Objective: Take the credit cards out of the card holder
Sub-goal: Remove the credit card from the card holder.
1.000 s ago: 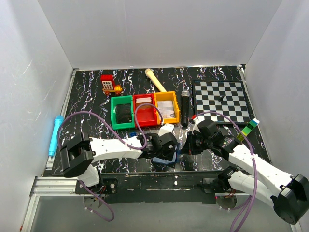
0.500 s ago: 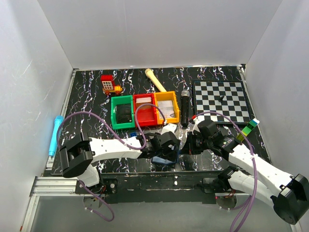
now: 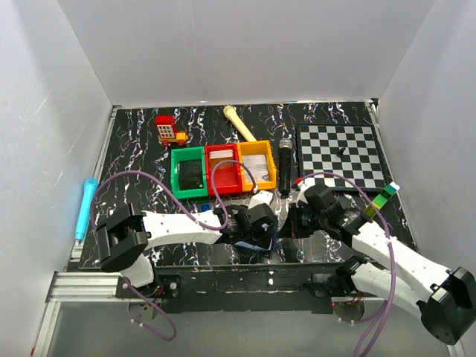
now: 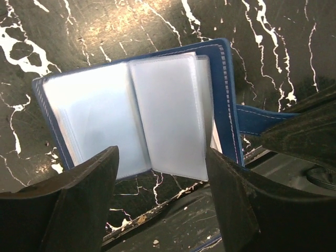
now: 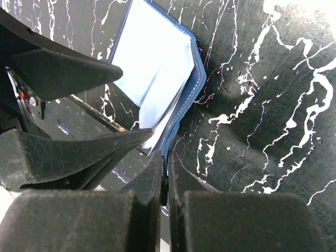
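The card holder (image 4: 157, 115) lies open on the black marbled table near its front edge, navy rim around pale blue-grey leaves. I cannot tell cards from sleeves; a white edge (image 4: 215, 140) peeks out at its right side. My left gripper (image 4: 161, 157) is open and empty, its fingers straddling the holder's near edge. In the top view it (image 3: 260, 227) hovers over the holder (image 3: 254, 247). My right gripper (image 5: 166, 157) is shut on the holder's navy edge strap (image 4: 257, 118), just right of the holder (image 5: 157, 58); in the top view it (image 3: 287, 223) sits beside the left one.
Green (image 3: 188, 172), red (image 3: 224, 167) and orange (image 3: 258, 163) bins stand just behind the grippers, with a black microphone (image 3: 285, 165) and a chessboard (image 3: 342, 155) to the right. A blue flashlight-like cylinder lies far left. The table's front edge (image 4: 184, 210) is right below the holder.
My left gripper has shifted slightly to the right and nearer over the card holder. The right gripper has stayed shut on the strap.
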Available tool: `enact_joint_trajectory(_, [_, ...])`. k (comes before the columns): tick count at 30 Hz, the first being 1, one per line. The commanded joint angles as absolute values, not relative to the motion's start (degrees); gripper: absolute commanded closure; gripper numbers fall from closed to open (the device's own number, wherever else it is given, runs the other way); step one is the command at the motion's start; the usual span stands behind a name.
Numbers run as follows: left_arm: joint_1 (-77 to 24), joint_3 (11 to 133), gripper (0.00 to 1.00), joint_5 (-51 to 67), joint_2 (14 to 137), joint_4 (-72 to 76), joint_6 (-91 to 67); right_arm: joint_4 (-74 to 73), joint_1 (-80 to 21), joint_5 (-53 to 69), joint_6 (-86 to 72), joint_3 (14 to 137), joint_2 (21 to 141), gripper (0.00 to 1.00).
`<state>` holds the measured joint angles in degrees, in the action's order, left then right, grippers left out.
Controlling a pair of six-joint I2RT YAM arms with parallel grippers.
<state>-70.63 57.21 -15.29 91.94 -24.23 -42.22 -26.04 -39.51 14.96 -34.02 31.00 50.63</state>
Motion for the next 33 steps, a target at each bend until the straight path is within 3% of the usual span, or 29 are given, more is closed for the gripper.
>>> enact_joint_trajectory(1, [-70.31, 58.62, 0.35, -20.65, 90.97, -27.94, -43.24, -26.10, -39.90, 15.03, -32.96, 32.08, 50.27, 0.99])
enact_joint_trajectory(16, [-69.08, 58.01, 0.35, -23.55, 88.51, -30.76, -45.09, -27.24, -39.90, 15.03, -31.03, 33.04, 50.71, 0.99])
enact_joint_trajectory(25, [-68.73, 54.76, 0.31, -23.12, 82.10, -31.12, -47.02, -38.49, -39.82, 8.71, -20.75, 40.77, 53.34, 0.99])
enact_joint_trajectory(33, [-68.73, 51.85, 0.27, -13.64, 78.22, -19.00, -40.79, -37.53, -39.81, 9.66, -20.92, 42.89, 56.25, 0.99])
